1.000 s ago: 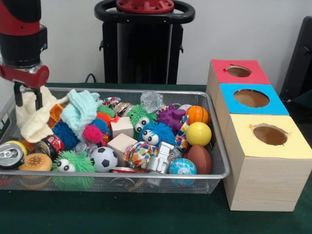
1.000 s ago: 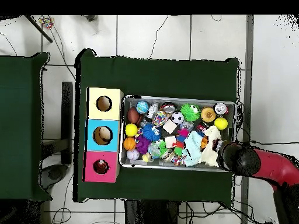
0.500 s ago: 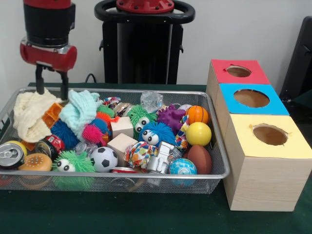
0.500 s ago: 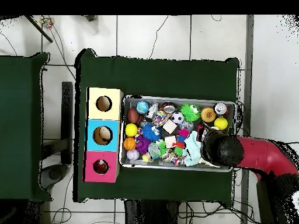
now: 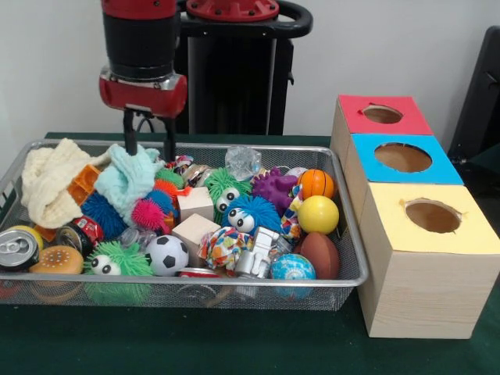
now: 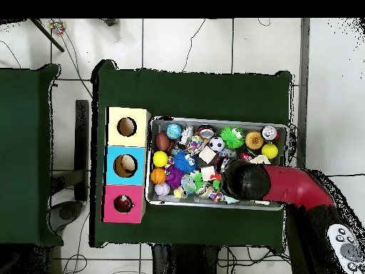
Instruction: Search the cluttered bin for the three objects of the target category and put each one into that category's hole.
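Observation:
The wire-mesh bin [image 5: 348,234] stands on the green table, packed with toys; it also shows in the overhead view [image 6: 214,120]. My gripper [image 5: 148,155] hangs open and empty over the bin's back left part, its fingertips just above a light-blue knit cloth [image 5: 129,181]. A cream knit cloth [image 5: 48,186] lies to its left. The hole [image 5: 382,114] in the red-topped box is far to the right, beyond the bin; it also shows in the overhead view [image 6: 123,204]. In the overhead view the arm's wrist [image 6: 247,180] hides the gripper.
Blue-topped [image 5: 403,157] and yellow-topped [image 5: 432,216] boxes stand in a row with the red one. The bin holds a soccer ball [image 5: 166,254], a yellow ball [image 5: 318,214], a small basketball [image 5: 316,183], wooden blocks [image 5: 194,230], fuzzy eyed toys [image 5: 248,212] and cans [image 5: 17,248].
My gripper rose off the cream cloth and moved right along the bin's back, now over the light-blue cloth. It stays open and empty. The cream cloth has shifted a little; the bin's other contents have not.

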Available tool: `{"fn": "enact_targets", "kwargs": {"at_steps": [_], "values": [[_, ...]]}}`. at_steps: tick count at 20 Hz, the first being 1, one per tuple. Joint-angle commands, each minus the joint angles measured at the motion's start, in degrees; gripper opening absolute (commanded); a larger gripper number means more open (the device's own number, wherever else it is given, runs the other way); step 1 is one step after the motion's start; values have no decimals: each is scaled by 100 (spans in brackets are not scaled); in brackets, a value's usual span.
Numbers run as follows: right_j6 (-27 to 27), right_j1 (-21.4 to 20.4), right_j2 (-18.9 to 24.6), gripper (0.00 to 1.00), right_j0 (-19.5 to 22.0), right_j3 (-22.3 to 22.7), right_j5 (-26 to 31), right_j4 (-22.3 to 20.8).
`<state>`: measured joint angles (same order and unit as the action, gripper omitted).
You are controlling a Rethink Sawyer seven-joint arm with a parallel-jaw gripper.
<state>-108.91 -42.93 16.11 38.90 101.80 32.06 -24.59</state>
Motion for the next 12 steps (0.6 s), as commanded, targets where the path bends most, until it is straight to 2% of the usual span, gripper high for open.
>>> {"fn": "enact_targets", "kwargs": {"at_steps": [1,7,12], "values": [[-1306,500,-397,100,-293,772,-592,220],[-1616,661,-797,100,-705,1103,-1167,274],[-1779,769,-967,100,-999,1300,-1548,516]]}}
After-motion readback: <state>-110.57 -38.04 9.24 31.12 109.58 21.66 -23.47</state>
